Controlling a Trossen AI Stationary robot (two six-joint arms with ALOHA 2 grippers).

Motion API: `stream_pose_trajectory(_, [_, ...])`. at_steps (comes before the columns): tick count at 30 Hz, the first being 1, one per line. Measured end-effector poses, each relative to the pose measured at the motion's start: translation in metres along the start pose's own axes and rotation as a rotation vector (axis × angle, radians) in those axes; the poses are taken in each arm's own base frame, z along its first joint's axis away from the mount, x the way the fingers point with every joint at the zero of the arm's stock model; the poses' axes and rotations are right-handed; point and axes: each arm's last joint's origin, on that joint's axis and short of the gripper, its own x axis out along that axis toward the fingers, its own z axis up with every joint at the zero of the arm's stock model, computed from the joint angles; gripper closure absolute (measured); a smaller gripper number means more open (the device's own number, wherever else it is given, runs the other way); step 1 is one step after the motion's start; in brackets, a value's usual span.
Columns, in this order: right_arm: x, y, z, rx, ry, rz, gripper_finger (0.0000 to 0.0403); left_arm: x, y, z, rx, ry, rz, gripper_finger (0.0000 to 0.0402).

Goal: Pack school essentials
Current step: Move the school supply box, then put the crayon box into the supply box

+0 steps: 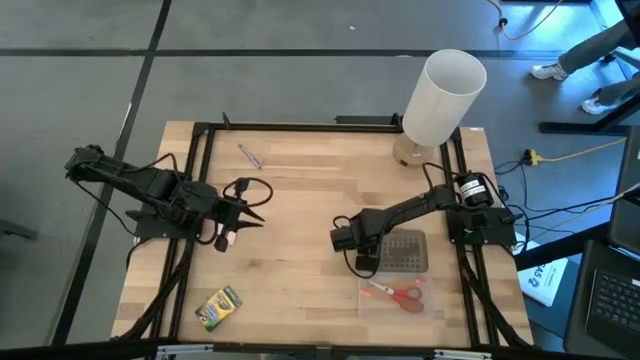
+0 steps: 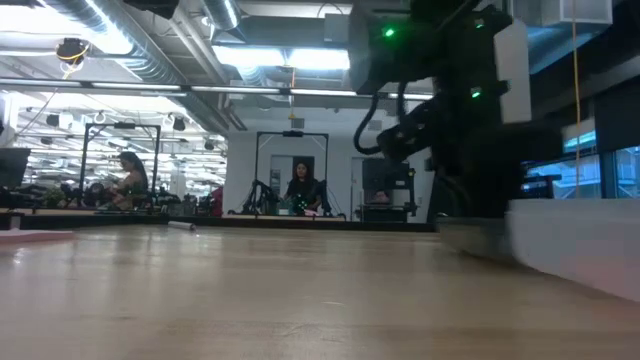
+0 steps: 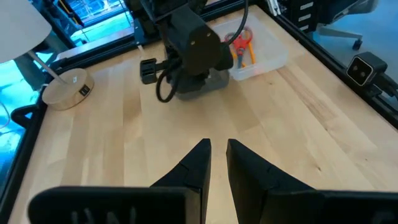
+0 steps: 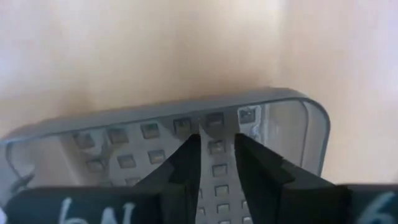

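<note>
From above, you see the left gripper [image 1: 250, 210] over the left side of the table [image 1: 310, 180], with a small pink-white thing just beside its wrist that is too small to name. The right gripper [image 1: 345, 240] sits near the middle, just beside the grey dotted lid [image 1: 405, 250]. In front of that lid lies the clear box [image 1: 395, 298] with the red-handled scissors [image 1: 400, 293] inside. The crayon box [image 1: 219, 308] rests alone near the front left corner; its printing is too small to read. A purple pen [image 1: 249, 156] lies near the back edge, and the white lamp [image 1: 440, 98] stands at the back right corner.

At table height, the right arm fills the upper right with green lights, and people sit in the room behind.

From the left wrist, the left fingers [image 3: 199, 165] stand a narrow gap apart, pinching nothing. Ahead you see the right arm over the lid, the box with scissors [image 3: 241, 42] and an orange pencil [image 3: 242, 55], and the lamp's round base [image 3: 67, 88].

From the right wrist, the right fingers [image 4: 189, 158] hang slightly apart over the lid's [image 4: 149, 130] edge, holding nothing. No writing is legible anywhere.
</note>
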Motion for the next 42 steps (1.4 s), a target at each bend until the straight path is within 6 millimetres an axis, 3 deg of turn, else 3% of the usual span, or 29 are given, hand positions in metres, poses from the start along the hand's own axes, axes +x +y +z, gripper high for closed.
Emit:
stream_pose_trajectory(15, [0.004, -0.057, 0.026, -0.011, -0.121, -0.213, 0.0302, 0.001, 0.008, -0.006, -0.047, 0.061, 0.041, 0.0354])
stream_pose_trajectory(22, [-0.005, -0.062, 0.034, -0.034, -0.157, -0.244, 0.0302, 0.001, 0.011, -0.008, -0.074, 0.075, 0.052, 0.0354])
stream_pose_trajectory(33, [-0.057, -0.035, 0.048, -0.062, -0.255, -0.229, 0.0302, 0.000, 0.008, -0.015, -0.107, 0.147, 0.019, 0.0354])
stream_pose_trajectory(42, [-0.112, 0.019, 0.050, -0.118, -0.473, -0.158, 0.0302, -0.005, -0.009, -0.029, -0.205, 0.311, -0.104, 0.0354])
